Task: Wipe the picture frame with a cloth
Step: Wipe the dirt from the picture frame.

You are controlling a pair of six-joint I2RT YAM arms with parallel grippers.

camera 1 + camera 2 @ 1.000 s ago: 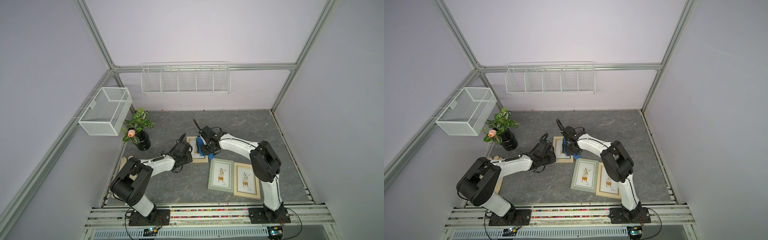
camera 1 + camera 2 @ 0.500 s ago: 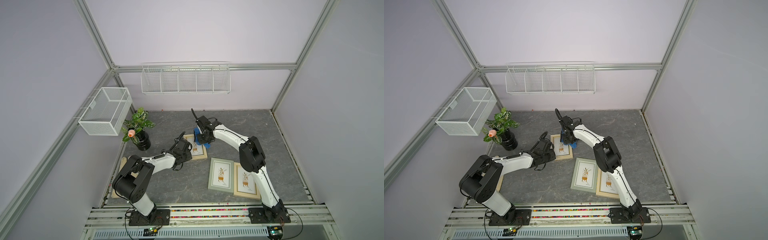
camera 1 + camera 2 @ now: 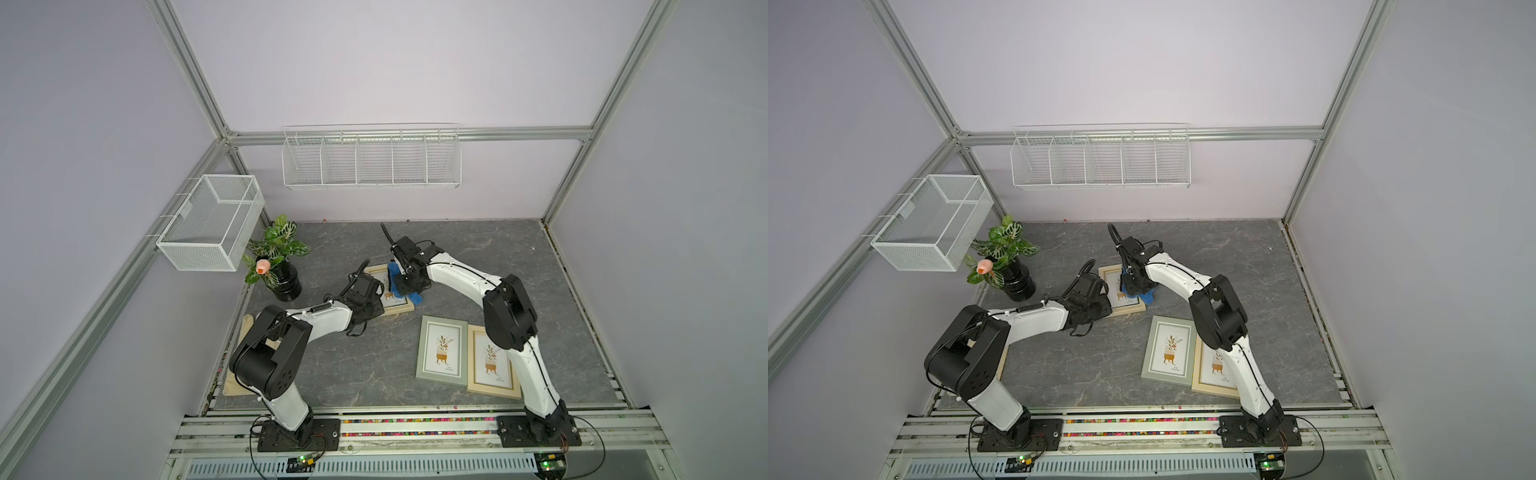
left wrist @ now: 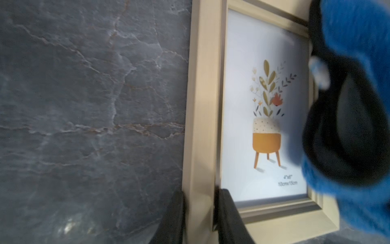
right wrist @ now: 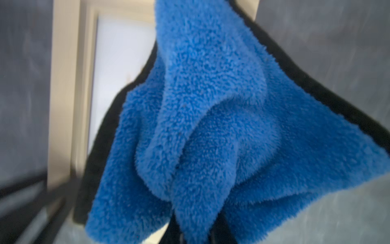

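The cloth (image 5: 211, 105) is royal blue plush with a black edge. The picture frame (image 4: 200, 105) is pale gold. Its print is white, with a mustard pot, olive leaves and 1 red flower. The table (image 4: 84, 105) is dark grey marble with pale and rusty veins. Low and right of centre in a top view lie a grey-green frame (image 3: 441, 351) and a light-wood frame (image 3: 488, 365). At centre left, the plant (image 3: 278, 245) has green leaves veined white, in a black pot (image 3: 286, 286).

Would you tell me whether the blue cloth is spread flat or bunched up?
Bunched up: the cloth hangs in deep folds from the right gripper, partly over the frame.
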